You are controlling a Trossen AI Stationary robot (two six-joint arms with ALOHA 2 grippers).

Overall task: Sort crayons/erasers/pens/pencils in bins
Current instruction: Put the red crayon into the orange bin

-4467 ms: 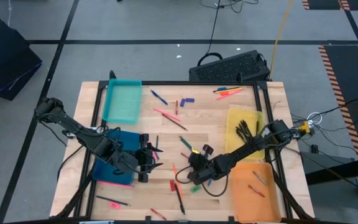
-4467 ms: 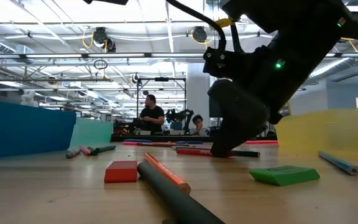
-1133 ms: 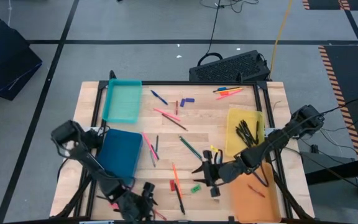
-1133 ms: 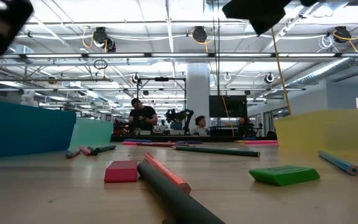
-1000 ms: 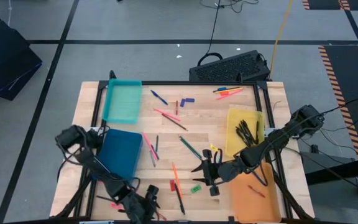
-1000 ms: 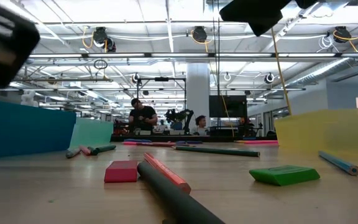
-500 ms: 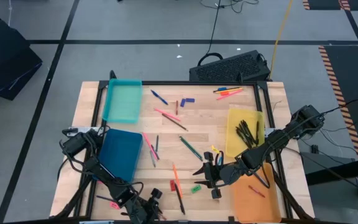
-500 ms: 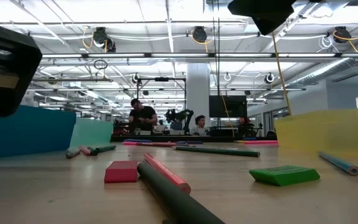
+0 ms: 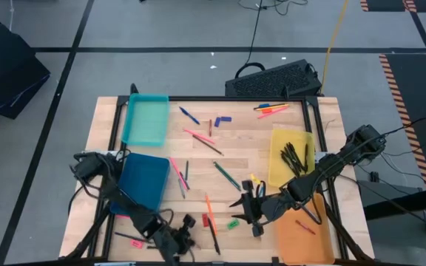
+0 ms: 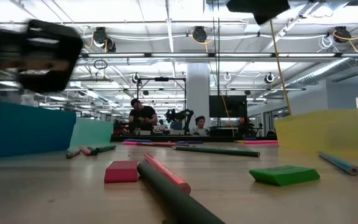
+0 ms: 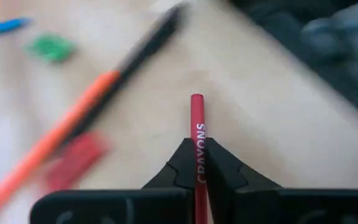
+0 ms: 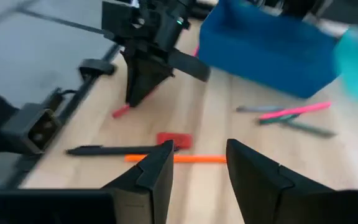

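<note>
My left gripper (image 9: 182, 236) hangs over the table's near edge, shut on a red crayon (image 11: 196, 115). My right gripper (image 9: 248, 210) hovers open near the table's middle, left of the orange bin (image 9: 302, 225), with nothing between its fingers. A red eraser (image 9: 204, 220), a green eraser (image 9: 233, 223), an orange pen (image 9: 208, 207) and a black pen (image 9: 214, 238) lie flat on the wood between the two grippers. The dark blue bin (image 9: 143, 181), the teal bin (image 9: 146, 118) and the yellow bin (image 9: 291, 155) stand on the table. My left gripper pinches the red crayon between its two fingers, on the labelled part of the stick (image 11: 198, 163). The crayon lies along the fingers and sticks out past their tips (image 11: 196, 99). In the right wrist view the fingers point down, and the crayon (image 12: 122, 111) pokes out below them.
Black pens lie in the yellow bin; two short red sticks lie in the orange bin. Loose pens and pencils are scattered at the far side (image 9: 272, 109) and beside the dark blue bin (image 9: 180, 176). A pink stick (image 9: 135, 241) lies near the front left corner.
My left gripper has travelled down and toward the table's near edge, coming into the low view from the left.
</note>
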